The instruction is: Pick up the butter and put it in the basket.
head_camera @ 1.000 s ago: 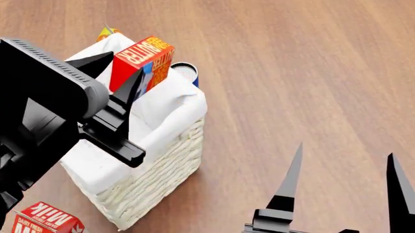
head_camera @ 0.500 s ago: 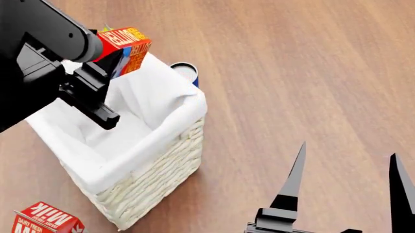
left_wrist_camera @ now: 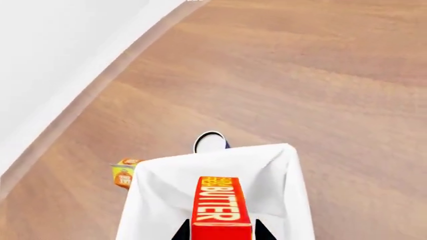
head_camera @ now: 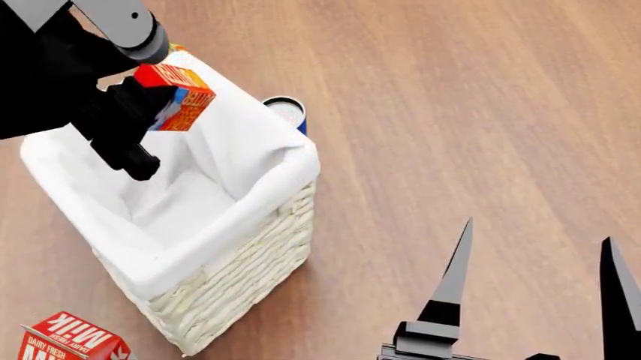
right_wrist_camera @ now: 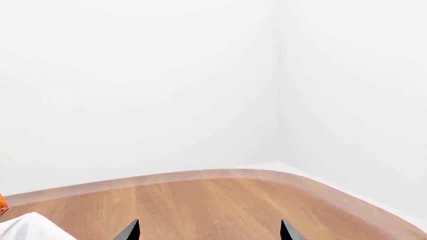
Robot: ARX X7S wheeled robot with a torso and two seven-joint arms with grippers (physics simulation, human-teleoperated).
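While clamped in the left claw, butter hangs over basket.

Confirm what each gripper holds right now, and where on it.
The left gripper holds the butter by its two broad faces at one end, above the basket. The right gripper is open, holding nothing.

1 butter, 1 basket, 1 milk carton, 1 can
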